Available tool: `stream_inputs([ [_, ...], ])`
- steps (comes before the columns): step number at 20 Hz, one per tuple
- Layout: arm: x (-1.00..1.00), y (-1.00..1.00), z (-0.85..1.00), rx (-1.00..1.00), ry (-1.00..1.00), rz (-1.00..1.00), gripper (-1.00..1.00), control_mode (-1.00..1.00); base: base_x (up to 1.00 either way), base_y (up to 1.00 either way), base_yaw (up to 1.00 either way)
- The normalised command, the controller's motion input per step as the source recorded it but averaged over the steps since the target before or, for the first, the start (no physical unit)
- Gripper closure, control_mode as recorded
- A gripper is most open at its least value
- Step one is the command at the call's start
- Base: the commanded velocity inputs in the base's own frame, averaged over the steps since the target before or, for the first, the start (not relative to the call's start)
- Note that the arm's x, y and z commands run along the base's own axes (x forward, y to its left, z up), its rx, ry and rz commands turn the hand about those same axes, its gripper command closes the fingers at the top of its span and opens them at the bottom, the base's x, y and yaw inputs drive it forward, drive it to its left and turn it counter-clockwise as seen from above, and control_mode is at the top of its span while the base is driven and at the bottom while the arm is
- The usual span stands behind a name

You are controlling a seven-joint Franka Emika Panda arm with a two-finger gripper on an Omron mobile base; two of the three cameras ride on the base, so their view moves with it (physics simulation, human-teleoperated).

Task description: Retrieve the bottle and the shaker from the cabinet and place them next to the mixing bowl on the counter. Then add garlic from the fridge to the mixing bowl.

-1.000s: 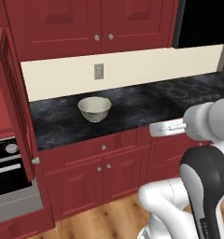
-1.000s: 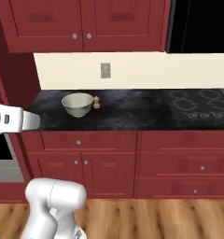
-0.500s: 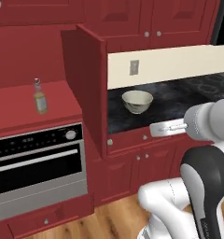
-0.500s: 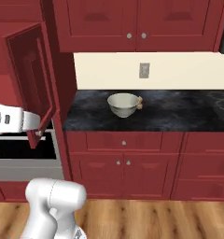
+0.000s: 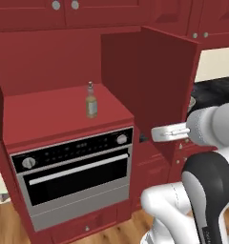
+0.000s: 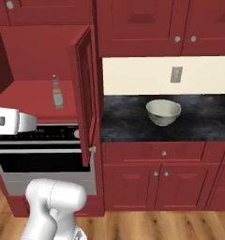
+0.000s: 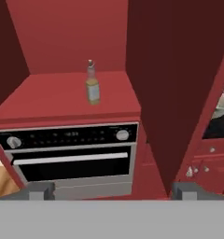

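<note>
Hand view: gripper [image 7: 113, 190] jaws stood wide apart, empty, facing bottle [image 7: 92, 85] upright on open cabinet shelf [image 7: 53, 98] above oven [image 7: 72, 154]. Risk: open cabinet door [image 7: 179, 88] at right could snag arm; tall bottle might topple.

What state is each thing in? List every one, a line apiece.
bottle: upright on the cabinet shelf, untouched.
cabinet door: swung open.
oven: door shut.
mixing bowl: upright on the counter, shaker beside it.
gripper: open, holding nothing, facing the bottle.
drawers: shut.
</note>
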Motion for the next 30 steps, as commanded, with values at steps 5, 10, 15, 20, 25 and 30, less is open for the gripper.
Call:
stream_inputs([
  [5, 0.00, 0.00, 0.00, 0.00, 0.00, 0.00, -1.00, 1.00, 0.85, 0.28, -0.09],
  [10, 0.00, 0.00, 0.00, 0.00, 0.00, 0.00, -1.00, 1.00, 0.60, 0.46, 0.05],
  [15, 0.00, 0.00, 0.00, 0.00, 0.00, 0.00, -1.00, 1.00, 0.34, 0.64, 0.17],
  [20, 0.00, 0.00, 0.00, 0.00, 0.00, 0.00, -1.00, 1.00, 0.15, 0.13, 0.08],
  [25, 0.00, 0.00, 0.00, 0.00, 0.00, 0.00, -1.00, 1.00, -0.20, -0.37, -0.04],
  [30, 0.00, 0.00, 0.00, 0.00, 0.00, 0.00, -1.00, 1.00, -0.74, 0.15, -0.01],
])
